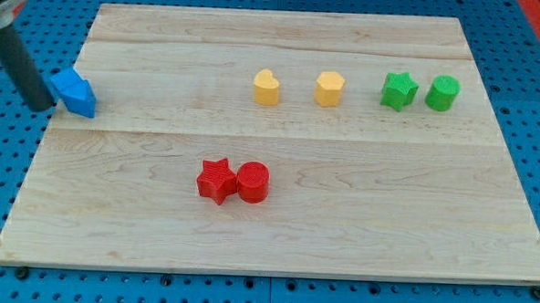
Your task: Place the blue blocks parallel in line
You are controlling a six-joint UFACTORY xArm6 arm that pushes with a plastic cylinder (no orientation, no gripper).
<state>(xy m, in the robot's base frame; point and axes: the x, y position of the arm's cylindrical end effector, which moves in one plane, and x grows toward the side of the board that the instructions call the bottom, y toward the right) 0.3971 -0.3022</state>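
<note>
- The board point(276, 229) is pale wood with visible lengthwise grain and plank seams, smooth and matt.
- The blue blocks point(74, 92), yellow heart point(266, 87), yellow hexagon point(328, 88), green star point(399, 90), green cylinder point(441, 92), red star point(216, 180) and red cylinder point(253, 182) look like matt plastic.
- The rod ending in my tip point(42, 106) is dark and matt.
- The surrounding blue surface point(535, 145) looks like perforated plastic or metal; which one is unclear.

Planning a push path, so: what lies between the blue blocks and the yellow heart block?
Nothing: the camera view shows only bare wooden board between the blue blocks and the yellow heart block. My tip sits on the blue blocks' left side, at the view's left.
</note>
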